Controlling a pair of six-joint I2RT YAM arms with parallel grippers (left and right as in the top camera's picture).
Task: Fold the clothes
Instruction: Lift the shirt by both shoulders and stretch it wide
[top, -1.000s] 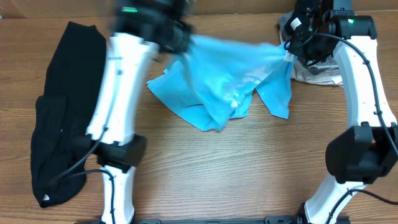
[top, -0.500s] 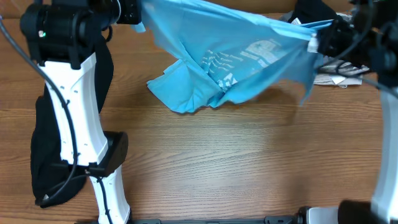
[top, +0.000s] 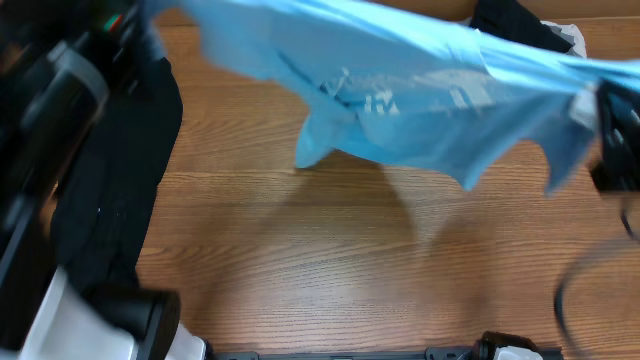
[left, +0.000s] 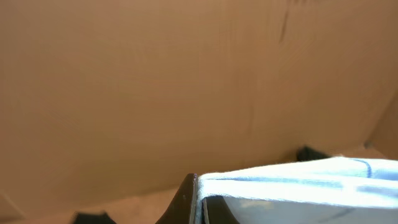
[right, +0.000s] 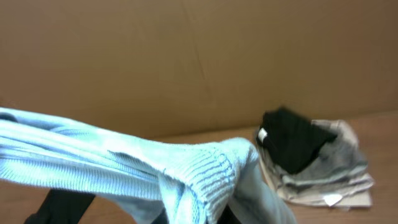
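Overhead table (top: 330, 270): wood-grain top, with a soft shadow lying under the raised cloth
Cardboard wall (left: 155, 81): plain brown, fills the background of both wrist views
Light blue T-shirt (top: 400, 80): in the air above the far half of the table, stretched out between the two grippers from upper left to the right edge; its lower edge hangs in loose points and no part can be seen touching the wood
Black garment (top: 120, 190): lies along the left side of the table, partly hidden by the left arm (top: 50, 130), which is blurred
Pile of folded clothes (right: 311, 155): far right corner of the table, a black piece on top of grey and pale layers
Left gripper (left: 200, 186): dark fingers pressed together on a folded edge of the T-shirt
Right gripper (top: 598, 120): closed on a ribbed edge of the T-shirt; fabric bunches over the fingers and hides most of them
White print (top: 380, 95): small, on the side facing up, near the middle of the shirt
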